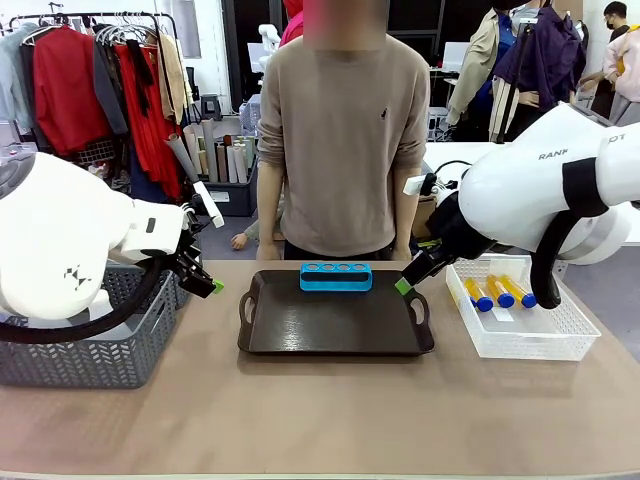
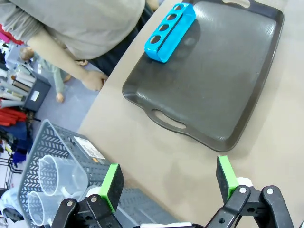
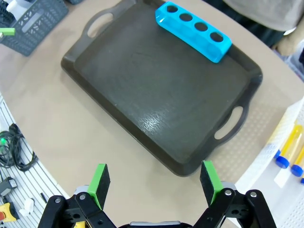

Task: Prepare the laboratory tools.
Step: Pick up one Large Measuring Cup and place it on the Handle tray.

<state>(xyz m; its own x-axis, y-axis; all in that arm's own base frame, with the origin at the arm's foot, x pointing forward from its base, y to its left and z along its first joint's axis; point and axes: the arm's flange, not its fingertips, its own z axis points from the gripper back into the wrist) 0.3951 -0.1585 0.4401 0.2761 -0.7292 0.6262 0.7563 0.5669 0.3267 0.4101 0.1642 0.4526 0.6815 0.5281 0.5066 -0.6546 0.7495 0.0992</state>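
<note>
both the left gripper and right gripper hang wide open and empty, the blue four-hole rack stands at the far edge of the dark tray, amber tubes lie in the white basket

Blue rack, dark brown tray, amber blue-capped tubes; grey lattice basket at nine o'clock, white mesh basket at three.

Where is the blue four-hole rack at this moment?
In the front view, the blue rack stands on the dark tray, along its far rim, directly before the person.
</note>
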